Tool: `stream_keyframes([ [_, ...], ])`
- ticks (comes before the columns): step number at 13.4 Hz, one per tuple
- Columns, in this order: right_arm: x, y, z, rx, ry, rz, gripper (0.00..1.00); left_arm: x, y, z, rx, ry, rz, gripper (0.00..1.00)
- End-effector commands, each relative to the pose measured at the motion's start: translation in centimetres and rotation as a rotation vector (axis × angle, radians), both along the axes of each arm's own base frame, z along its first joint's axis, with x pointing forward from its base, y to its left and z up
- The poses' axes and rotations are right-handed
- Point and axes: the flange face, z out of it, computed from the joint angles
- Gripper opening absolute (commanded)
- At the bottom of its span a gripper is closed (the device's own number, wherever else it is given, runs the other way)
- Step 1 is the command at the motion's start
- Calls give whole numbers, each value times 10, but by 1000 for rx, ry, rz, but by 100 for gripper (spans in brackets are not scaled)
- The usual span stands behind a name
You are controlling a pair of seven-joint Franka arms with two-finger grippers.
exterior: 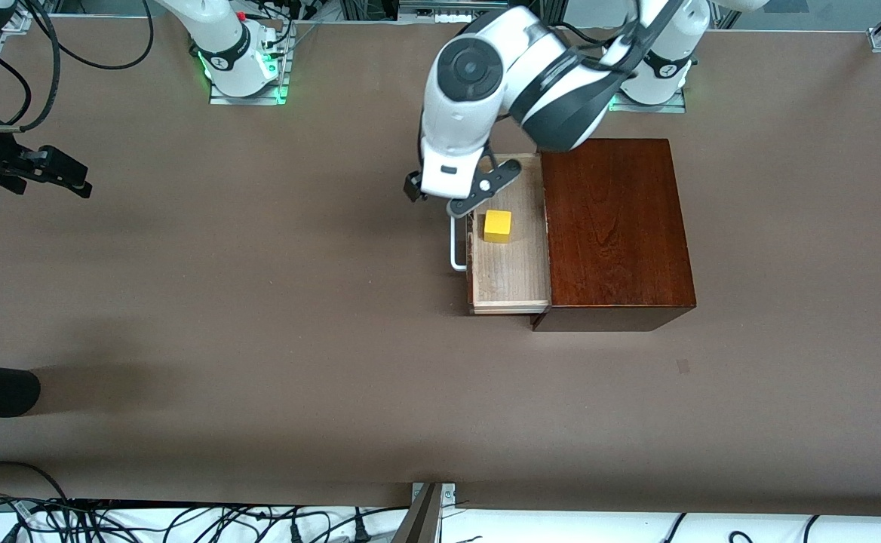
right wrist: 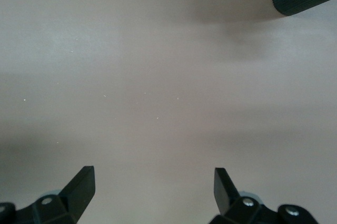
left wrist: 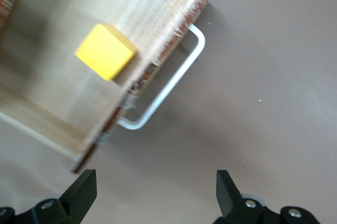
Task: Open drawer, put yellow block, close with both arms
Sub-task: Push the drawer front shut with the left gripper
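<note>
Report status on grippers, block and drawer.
Left gripper open, empty, over the drawer handle end. Right gripper open, waiting over bare table. Yellow block sits in the open drawer. Nothing blocking the drawer's path.
</note>
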Motion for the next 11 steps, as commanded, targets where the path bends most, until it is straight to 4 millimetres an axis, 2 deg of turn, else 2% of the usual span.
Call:
stream_keyframes([
  [1, 1, 3, -7, -21, 9, -10, 100, -1, -39, -25, 15, -21, 103, 100],
  [4, 4, 6, -11, -23, 18, -7, 100, -13, -72, -74, 60, -59, 179, 100],
  [5, 4, 5, -11, -23, 18, -2, 100, -13, -75, -84, 72, -63, 180, 91],
  [6, 4, 5, -11, -23, 17, 2, 100, -13, -75, -87, 75, -63, 175, 54],
  [8, 4, 6, -10, -21, 16, -5, 100, -11, -70, -101, 109, -61, 165, 5],
  [9, 4, 6, -10, -21, 18, -9, 100, -9, -66, -103, 136, -87, 145, 0],
  [11, 4, 6, -10, -18, 13, -7, 100, -10, -61, -109, 182, -89, 123, 0],
])
